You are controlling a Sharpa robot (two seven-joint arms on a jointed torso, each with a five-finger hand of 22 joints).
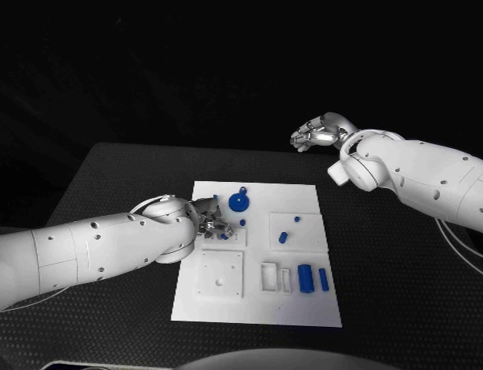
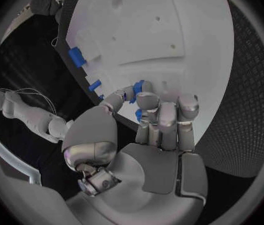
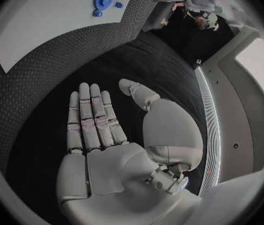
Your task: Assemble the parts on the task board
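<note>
Task board: white plate (image 1: 258, 254) mid-table, blue parts on it.
Blue gear (image 1: 240, 202): near the board's far edge.
Left hand (image 1: 210, 222): on the board beside the gear, fingers curled round a small blue part (image 2: 136, 91).
Right hand (image 1: 319, 132): raised beyond the board, fingers close together, holding nothing.
Table (image 1: 119, 177): black.
</note>
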